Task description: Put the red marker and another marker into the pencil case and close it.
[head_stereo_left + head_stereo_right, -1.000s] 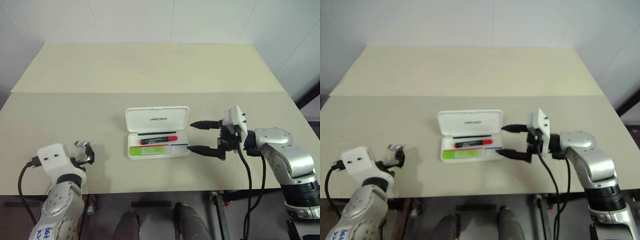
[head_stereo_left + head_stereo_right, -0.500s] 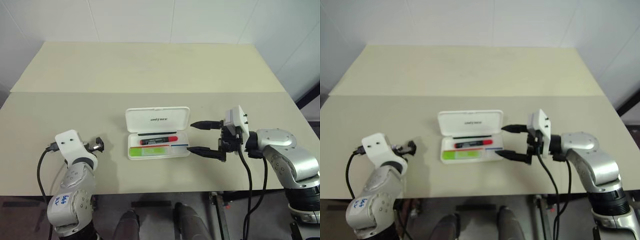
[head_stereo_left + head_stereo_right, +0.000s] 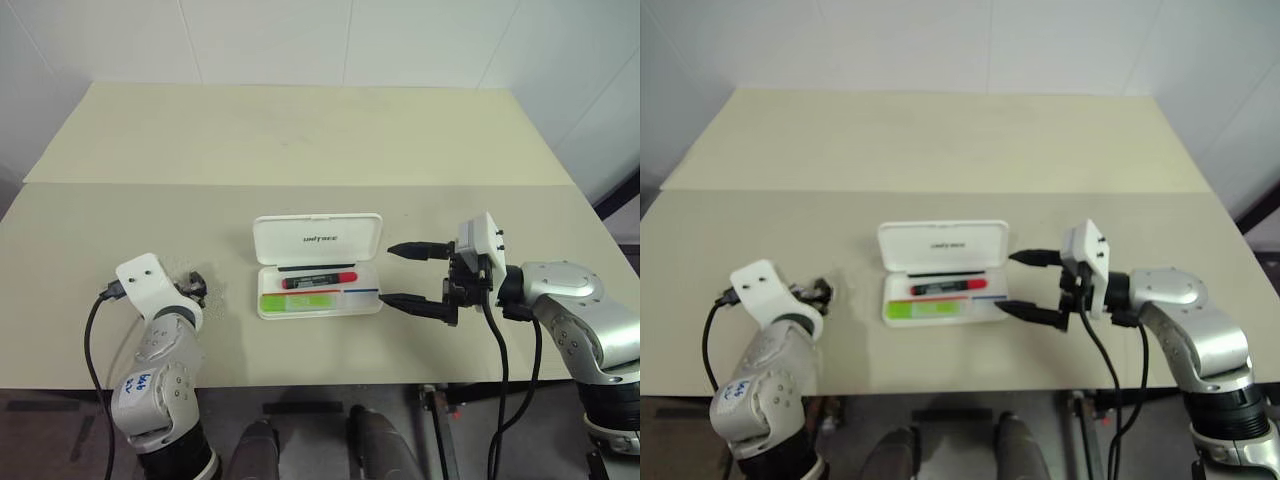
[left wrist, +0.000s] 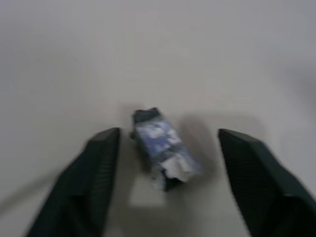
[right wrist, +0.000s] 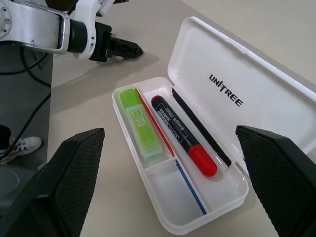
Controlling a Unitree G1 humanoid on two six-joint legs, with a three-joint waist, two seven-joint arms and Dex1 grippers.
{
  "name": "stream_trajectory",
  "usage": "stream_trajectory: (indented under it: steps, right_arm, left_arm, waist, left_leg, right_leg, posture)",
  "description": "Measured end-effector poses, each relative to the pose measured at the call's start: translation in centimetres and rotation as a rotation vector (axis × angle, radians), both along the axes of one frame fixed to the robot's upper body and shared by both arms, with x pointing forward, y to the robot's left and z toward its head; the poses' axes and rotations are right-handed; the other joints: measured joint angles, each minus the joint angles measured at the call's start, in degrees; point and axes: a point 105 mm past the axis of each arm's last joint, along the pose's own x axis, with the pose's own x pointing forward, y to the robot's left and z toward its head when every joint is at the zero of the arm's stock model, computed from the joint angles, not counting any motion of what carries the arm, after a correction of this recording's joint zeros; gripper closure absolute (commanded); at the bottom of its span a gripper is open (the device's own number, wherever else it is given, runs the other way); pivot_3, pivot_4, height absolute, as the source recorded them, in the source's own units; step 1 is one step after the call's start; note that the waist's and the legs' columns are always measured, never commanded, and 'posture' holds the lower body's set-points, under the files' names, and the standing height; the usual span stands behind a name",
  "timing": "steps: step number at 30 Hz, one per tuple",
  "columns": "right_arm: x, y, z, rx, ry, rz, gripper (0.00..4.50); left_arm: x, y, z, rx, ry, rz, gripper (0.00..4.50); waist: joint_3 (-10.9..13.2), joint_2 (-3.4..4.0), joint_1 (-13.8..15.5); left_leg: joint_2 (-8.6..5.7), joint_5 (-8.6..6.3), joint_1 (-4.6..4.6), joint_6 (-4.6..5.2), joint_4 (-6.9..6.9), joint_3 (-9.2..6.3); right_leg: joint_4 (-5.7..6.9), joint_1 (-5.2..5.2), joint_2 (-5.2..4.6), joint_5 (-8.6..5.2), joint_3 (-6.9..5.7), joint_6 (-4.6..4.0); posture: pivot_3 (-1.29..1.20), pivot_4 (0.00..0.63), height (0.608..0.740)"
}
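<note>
The white pencil case lies open at the table's middle, lid tipped back. In its tray the red marker rests beside the lime-green marker; the right wrist view shows both, the red marker and the green one. My right gripper hovers open just right of the case, pointing at it, nothing between its fingers. My left gripper is low over the table left of the case. Its fingers stand apart on either side of a small crumpled blue-and-white scrap, not touching it.
The beige table stretches far behind the case, with a seam line across it. Its front edge runs close below both arms. The left gripper also appears beyond the case in the right wrist view.
My left arm has swung forward and toward the case, bringing its gripper over the small scrap. The right gripper, the case and both markers have stayed put.
</note>
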Motion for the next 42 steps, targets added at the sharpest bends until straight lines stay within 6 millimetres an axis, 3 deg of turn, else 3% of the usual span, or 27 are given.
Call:
stream_trajectory:
  steps: [5,6,17,24,28,32,34,38,42]
  right_arm:
    - [0.0,0.0,0.0,0.0,-0.001,-0.001,0.0]
    - [0.0,0.0,0.0,0.0,-0.001,-0.001,0.0]
    - [-0.1,-0.2,-0.3,-0.001,-0.004,-0.004,0.0]
    - [-0.4,-2.9,0.2,-0.032,-0.013,-0.066,0.0]
    - [-0.8,-3.7,0.3,-0.039,-0.005,-0.073,0.0]
    - [-0.9,-4.3,0.7,-0.036,-0.017,-0.096,0.0]
    - [-1.1,-4.3,0.6,-0.04,-0.016,-0.105,0.0]
    - [-1.4,-4.3,0.7,-0.044,-0.037,-0.129,0.0]
    - [-2.1,-4.5,0.6,-0.041,-0.039,-0.174,0.0]
  left_arm:
    - [-0.1,0.2,-0.1,0.008,0.014,0.008,4.05]
    - [-0.1,0.1,-0.1,0.008,0.013,0.006,4.18]
    - [0.3,0.3,1.1,0.058,-0.059,-0.093,4.18]
    - [-0.3,2.6,5.2,0.339,-0.237,-0.318,4.18]
    - [-0.3,2.2,7.0,0.539,-0.318,-0.557,4.18]
    - [-0.4,-0.1,7.8,0.581,-0.431,-0.779,4.18]
    - [-1.0,-2.9,7.7,0.479,-0.495,-1.013,4.18]
    - [-4.1,-9.0,7.0,0.286,-0.519,-1.518,4.18]
    - [-4.1,-10.7,7.5,0.274,-0.519,-1.668,4.18]
  waist:
    - [0.0,0.0,0.1]
    - [0.0,0.0,0.1]
    - [0.0,0.0,0.1]
    - [0.0,0.01,0.0]
    - [0.0,0.03,0.1]
    - [0.0,0.03,0.1]
    - [0.0,0.04,0.1]
    - [0.1,0.15,0.1]
    - [0.1,0.18,0.1]
  left_leg:
    - [0.0,0.0,-0.01,0.0,0.0,0.0]
    - [0.0,0.0,-0.01,0.0,0.01,0.0]
    - [0.0,-0.01,-0.02,-0.01,-0.04,0.0]
    - [0.01,-0.03,-0.01,-0.02,-0.07,0.03]
    - [0.01,-0.03,-0.02,-0.02,-0.08,0.05]
    - [0.01,-0.09,-0.04,0.08,-0.08,0.13]
    - [0.02,-0.1,-0.09,0.1,-0.11,0.13]
    - [0.04,-0.17,-0.1,0.16,-0.16,0.17]
    - [0.04,-0.17,-0.06,0.18,-0.09,0.15]
  right_leg:
    - [-0.01,0.0,0.0,0.0,0.0,0.0]
    - [-0.01,0.01,0.0,0.0,0.0,0.01]
    - [-0.07,0.01,0.0,0.01,0.0,0.01]
    - [-0.1,-0.01,-0.01,0.0,0.0,-0.04]
    - [-0.17,-0.01,-0.03,0.04,0.0,-0.1]
    - [-0.36,0.05,-0.06,0.09,0.02,-0.18]
    - [-0.38,0.01,-0.06,0.08,0.01,-0.18]
    - [-0.37,-0.03,-0.06,0.07,0.03,-0.17]
    - [-0.17,-0.05,-0.05,0.05,0.03,-0.11]
  posture:
    - [0.0,0.15,0.74]
    - [0.0,0.15,0.74]
    - [0.0,0.15,0.74]
    - [0.0,0.15,0.74]
    - [0.0,0.15,0.74]
    - [0.0,0.15,0.74]
    - [0.0,0.15,0.74]
    - [0.0,0.15,0.74]
    - [0.0,0.15,0.74]
